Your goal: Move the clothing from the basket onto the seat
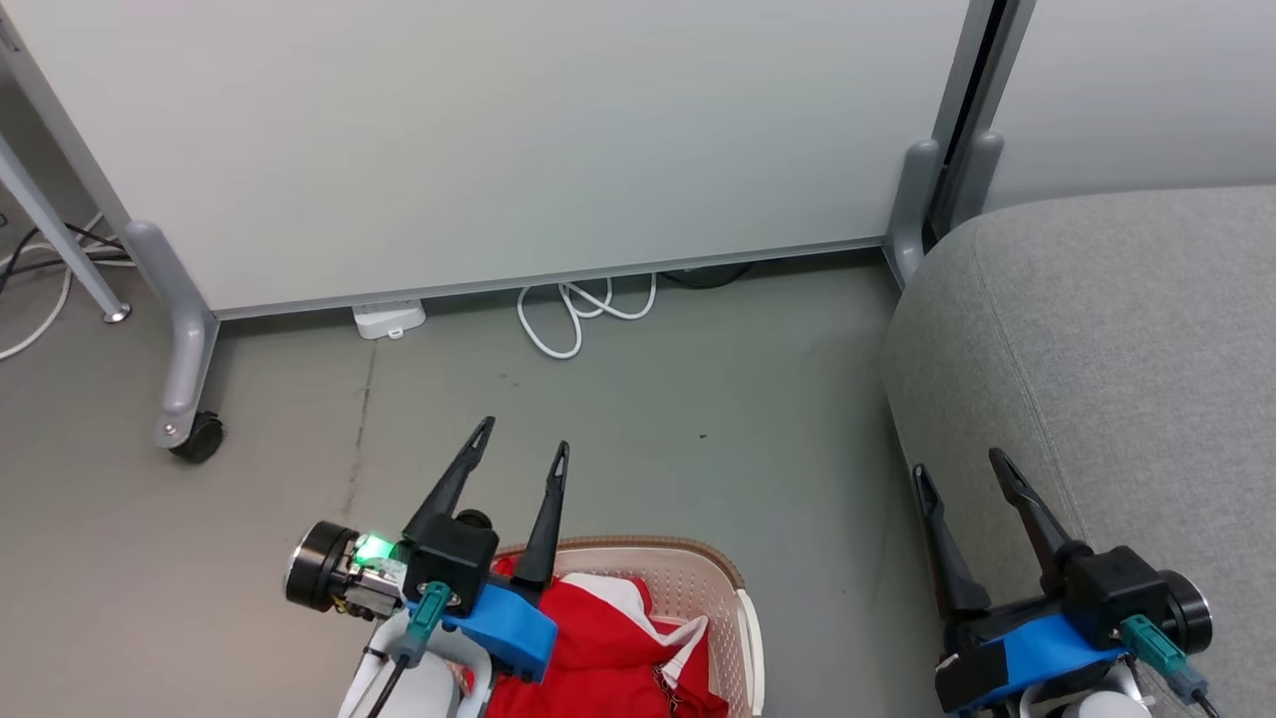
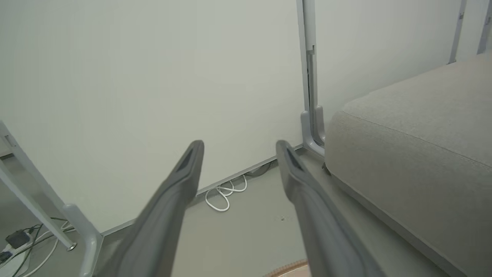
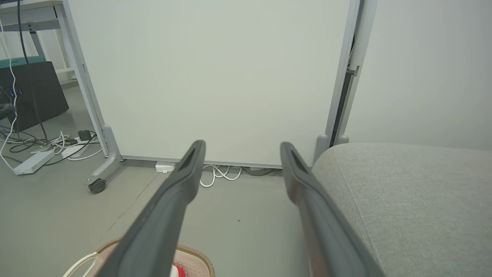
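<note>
**Jaws open; clothing nearest our left arm**

We held our left gripper (image 1: 523,437) spread and empty over the rim of the basket (image 1: 698,553). The clothing (image 1: 598,638) lay inside, behind its fingertips. Our right gripper (image 1: 958,464), also spread, hovered at the seat (image 1: 1097,349).

Even, soft light; wrist views wide-angle

Grey floor (image 1: 638,439), basket (image 1: 648,546), seat (image 1: 1097,329), wheeled partition (image 1: 498,150) — white cable (image 1: 568,314) at its foot
</note>
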You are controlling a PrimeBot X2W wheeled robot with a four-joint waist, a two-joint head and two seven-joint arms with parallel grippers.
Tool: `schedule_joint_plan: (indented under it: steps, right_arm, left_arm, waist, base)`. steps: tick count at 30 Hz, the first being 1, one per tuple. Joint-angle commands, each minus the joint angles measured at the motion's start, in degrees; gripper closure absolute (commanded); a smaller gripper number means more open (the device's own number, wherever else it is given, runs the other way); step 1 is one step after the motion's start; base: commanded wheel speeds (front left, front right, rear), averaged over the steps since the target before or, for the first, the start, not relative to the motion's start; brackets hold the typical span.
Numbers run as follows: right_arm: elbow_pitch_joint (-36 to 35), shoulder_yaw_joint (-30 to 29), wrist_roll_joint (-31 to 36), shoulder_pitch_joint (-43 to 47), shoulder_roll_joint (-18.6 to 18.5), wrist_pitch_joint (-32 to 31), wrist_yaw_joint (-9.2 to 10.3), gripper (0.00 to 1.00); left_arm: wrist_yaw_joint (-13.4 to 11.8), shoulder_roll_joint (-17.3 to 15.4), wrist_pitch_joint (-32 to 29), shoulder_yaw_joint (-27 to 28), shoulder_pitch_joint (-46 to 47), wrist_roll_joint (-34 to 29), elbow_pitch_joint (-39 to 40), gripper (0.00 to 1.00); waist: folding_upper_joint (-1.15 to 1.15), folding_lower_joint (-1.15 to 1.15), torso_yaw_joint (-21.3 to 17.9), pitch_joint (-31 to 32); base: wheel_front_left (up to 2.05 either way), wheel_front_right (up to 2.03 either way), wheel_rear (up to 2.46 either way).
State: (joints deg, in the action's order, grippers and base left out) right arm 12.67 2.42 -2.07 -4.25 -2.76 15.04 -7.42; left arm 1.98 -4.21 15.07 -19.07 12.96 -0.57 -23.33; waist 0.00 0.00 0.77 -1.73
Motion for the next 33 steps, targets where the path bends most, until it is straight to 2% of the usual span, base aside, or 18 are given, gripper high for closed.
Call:
schedule_joint_plan:
  steps: [1, 4, 13, 23, 33]
  right_arm:
    - [-0.3, 0.1, 0.3, -0.7, -0.2, 0.2, -0.13, 0.0]
    - [-1.2, 0.3, 0.6, -2.7, -0.2, 0.2, -0.13, 0.0]
    - [-3.2, 1.0, 0.0, -8.5, -0.2, 0.2, -0.13, 0.0]
    - [-7.1, 2.4, -1.8, -16.2, -0.2, 0.2, -0.13, 0.0]
    - [-9.6, 3.8, -3.0, -21.7, -0.2, 0.2, -0.13, 0.0]
  left_arm:
    - [0.2, -0.3, 0.2, -0.2, 1.0, -0.2, -0.4, 0.0]
    - [2.3, -0.8, 0.2, -3.0, 5.0, -1.3, -5.8, 0.0]
    - [4.6, -2.3, 0.2, -8.6, 13.8, -3.1, -16.7, 0.0]
    - [5.5, -4.0, 0.2, -16.2, 26.2, -5.2, -31.7, 0.0]
    - [5.4, -3.2, -1.5, -29.7, 35.3, -1.0, -46.9, 0.0]
  waist:
    - [0.0, 0.0, -0.6, -0.9]
    - [0.0, 0.0, -2.2, -4.7]
    - [0.0, 0.0, -6.7, -14.5]
    - [0.0, 0.0, -10.7, -28.0]
    - [0.0, 0.0, -13.0, -38.1]
  base:
    - [0.0, 0.0, 0.0]
    - [0.0, 0.0, 0.0]
    - [0.0, 0.0, 0.0]
    - [0.0, 0.0, 0.0]
    - [0.0, 0.0, 0.0]
